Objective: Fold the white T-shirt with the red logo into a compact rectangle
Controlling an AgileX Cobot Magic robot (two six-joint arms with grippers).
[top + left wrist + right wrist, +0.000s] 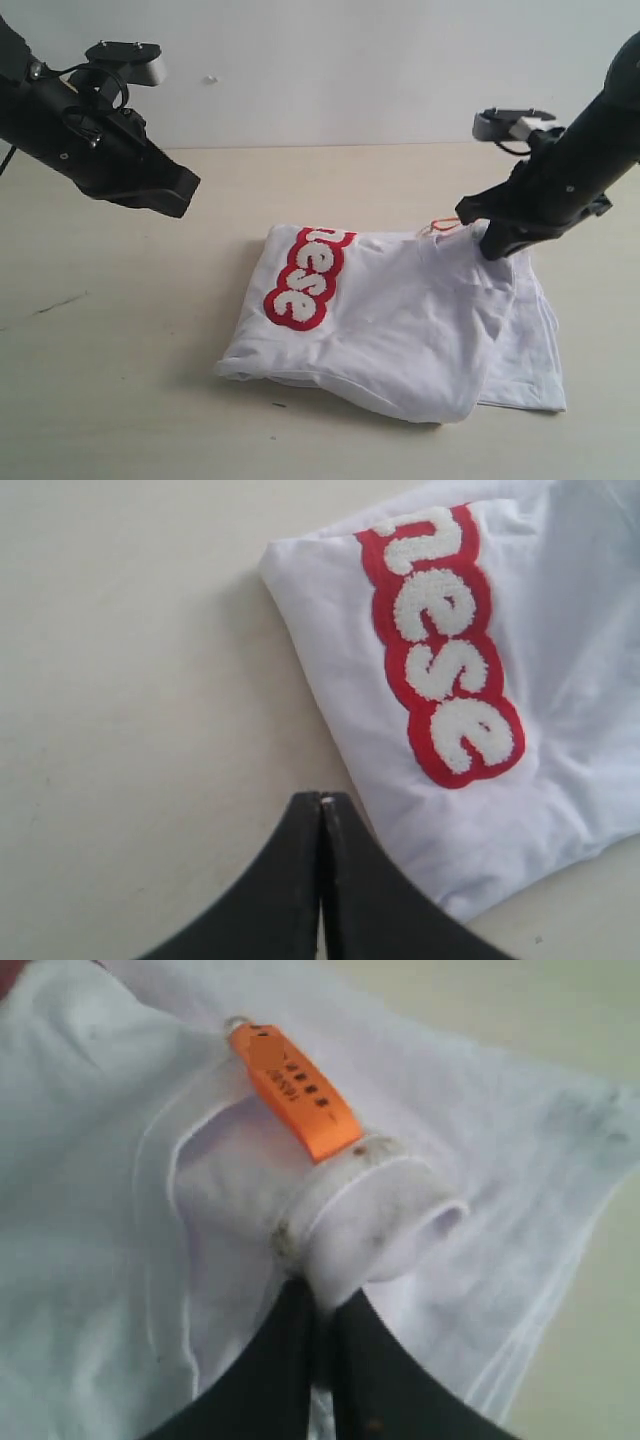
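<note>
The white T-shirt lies partly folded in the middle of the table, its red logo running along the left part with the letters "ese" showing. My right gripper is shut on the shirt's ribbed collar by the orange tag and holds that edge lifted off the table. My left gripper hangs shut and empty above the table, up and left of the shirt; its fingertips sit just off the shirt's folded edge in the left wrist view, near the logo.
The beige table extends on all sides of the shirt. A white wall rises behind the table's far edge. A faint dark scuff marks the table at the left.
</note>
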